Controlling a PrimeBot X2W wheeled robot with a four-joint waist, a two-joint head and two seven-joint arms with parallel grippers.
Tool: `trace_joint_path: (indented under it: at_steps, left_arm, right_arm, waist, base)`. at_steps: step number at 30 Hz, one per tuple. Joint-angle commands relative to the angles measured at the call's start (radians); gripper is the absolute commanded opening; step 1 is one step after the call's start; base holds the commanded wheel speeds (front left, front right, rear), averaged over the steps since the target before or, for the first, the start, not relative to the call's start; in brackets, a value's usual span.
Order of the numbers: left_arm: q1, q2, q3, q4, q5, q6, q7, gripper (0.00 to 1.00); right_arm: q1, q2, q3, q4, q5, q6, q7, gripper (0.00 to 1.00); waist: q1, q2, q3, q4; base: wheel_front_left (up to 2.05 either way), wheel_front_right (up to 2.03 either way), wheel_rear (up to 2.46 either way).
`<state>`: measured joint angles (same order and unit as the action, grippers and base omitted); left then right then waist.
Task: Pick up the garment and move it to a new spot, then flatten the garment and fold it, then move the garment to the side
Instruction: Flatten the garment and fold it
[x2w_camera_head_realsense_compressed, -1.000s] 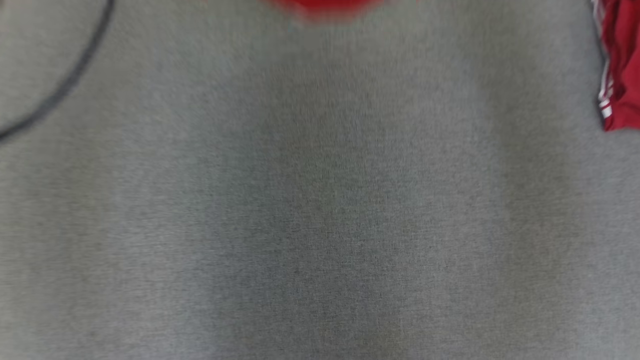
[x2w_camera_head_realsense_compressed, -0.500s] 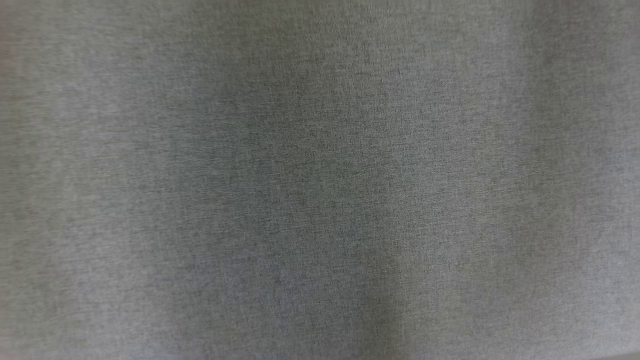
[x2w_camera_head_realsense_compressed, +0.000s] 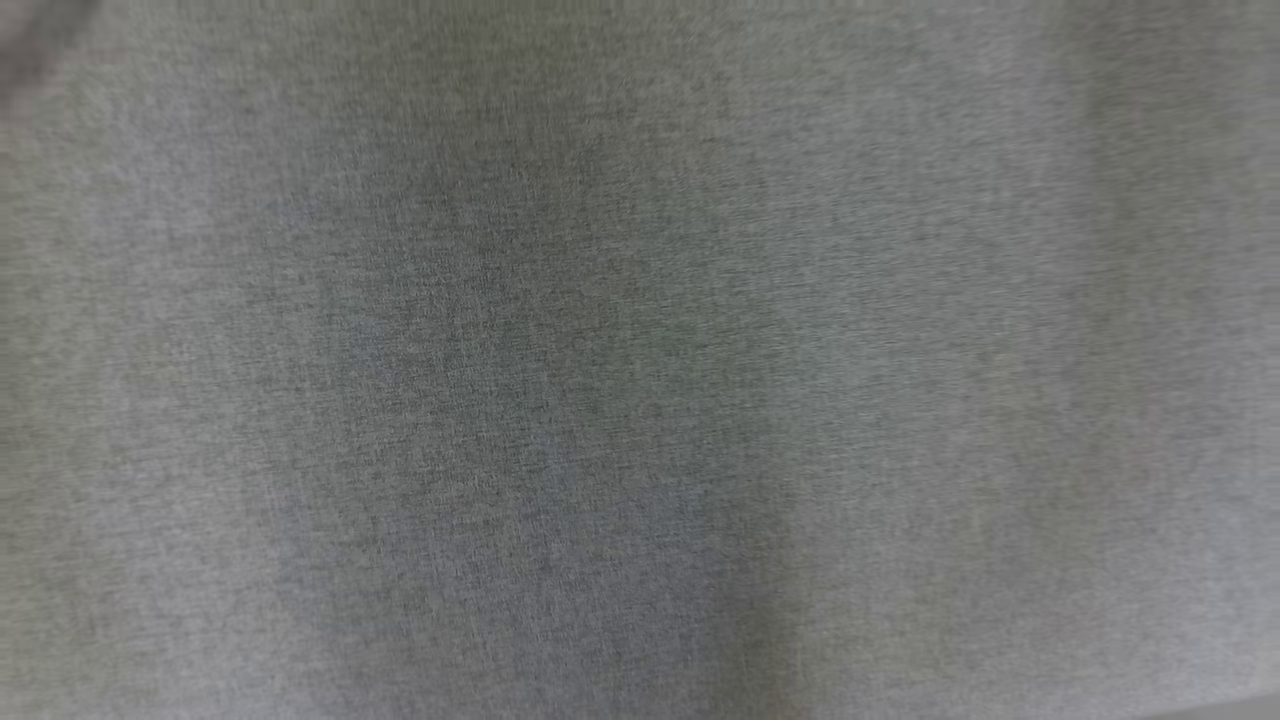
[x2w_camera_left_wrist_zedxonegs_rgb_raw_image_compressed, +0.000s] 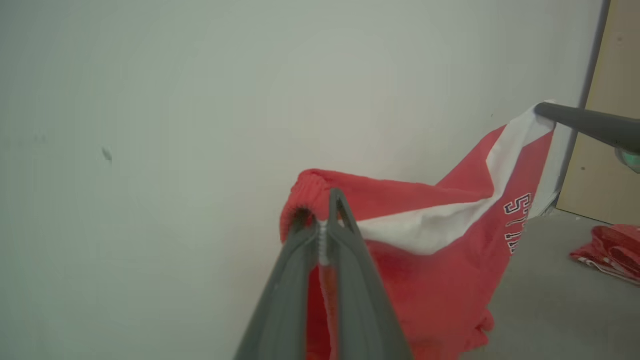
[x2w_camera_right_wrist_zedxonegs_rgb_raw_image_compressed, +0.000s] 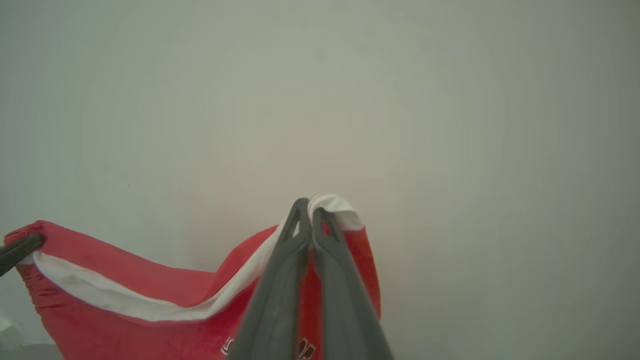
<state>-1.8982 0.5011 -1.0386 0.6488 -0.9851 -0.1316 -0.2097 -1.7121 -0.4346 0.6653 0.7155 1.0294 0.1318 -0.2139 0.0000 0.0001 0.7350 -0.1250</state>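
Observation:
The garment (x2w_camera_left_wrist_zedxonegs_rgb_raw_image_compressed: 440, 280) is red with a white band and dark lettering, and it hangs in the air in front of a pale wall. In the left wrist view my left gripper (x2w_camera_left_wrist_zedxonegs_rgb_raw_image_compressed: 322, 215) is shut on its elastic hem. My right gripper (x2w_camera_left_wrist_zedxonegs_rgb_raw_image_compressed: 542, 110) pinches the white corner at the upper right. In the right wrist view my right gripper (x2w_camera_right_wrist_zedxonegs_rgb_raw_image_compressed: 310, 205) is shut on the white-edged corner of the garment (x2w_camera_right_wrist_zedxonegs_rgb_raw_image_compressed: 125, 280), which sags between the two grips. My left gripper (x2w_camera_right_wrist_zedxonegs_rgb_raw_image_compressed: 30, 242) holds the far left end.
The head view looks down on a grey cloth surface (x2w_camera_head_realsense_compressed: 640, 360). A second red cloth (x2w_camera_left_wrist_zedxonegs_rgb_raw_image_compressed: 610, 250) lies on the grey surface at the right. The pale wall (x2w_camera_left_wrist_zedxonegs_rgb_raw_image_compressed: 200, 100) stands behind, and a tan panel (x2w_camera_left_wrist_zedxonegs_rgb_raw_image_compressed: 615, 100) is at the far right.
The head camera has moved. The red cloth at the top and right edges and the dark cable at the left have slid out of its picture, leaving grey surface.

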Motion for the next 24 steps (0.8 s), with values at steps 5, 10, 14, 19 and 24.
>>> trace_joint_path:
  at_steps: [5,10,14,19,24]
  left_arm:
    - [0.168,0.049,0.004,-0.059,-0.047,0.002,-0.043,0.0]
    - [0.382,0.082,0.042,-0.166,-0.07,0.034,-0.056,0.0]
    - [0.571,0.1,0.077,-0.29,-0.045,0.075,-0.056,0.0]
    - [0.845,0.123,0.135,-0.46,0.025,0.152,-0.055,0.0]
    - [1.069,0.125,0.187,-0.554,0.084,0.194,-0.056,0.0]
  right_arm:
    - [0.162,-0.052,0.04,-0.065,0.041,-0.003,-0.028,0.0]
    - [0.372,-0.097,0.051,-0.154,0.077,-0.003,-0.045,0.0]
    - [0.532,-0.139,0.068,-0.233,0.076,-0.003,-0.05,0.0]
    - [0.761,-0.173,0.062,-0.343,0.066,-0.003,-0.051,0.0]
    - [0.948,-0.195,0.047,-0.408,0.043,-0.003,-0.05,0.0]
  waist:
    - [0.0,-0.0001,-0.094,-0.005]
    - [0.0,-0.0001,-0.176,-0.005]
    - [0.0,-0.0001,-0.224,-0.003]
    - [0.0,-0.0001,-0.297,-0.003]
    - [0.0,-0.0001,-0.347,0.005]
  base:
    - [0.0,0.0,0.0]
    - [0.0,0.0,0.0]
    - [0.0,0.0,0.0]
    - [0.0,0.0,0.0]
    - [0.0,0.0,0.0]
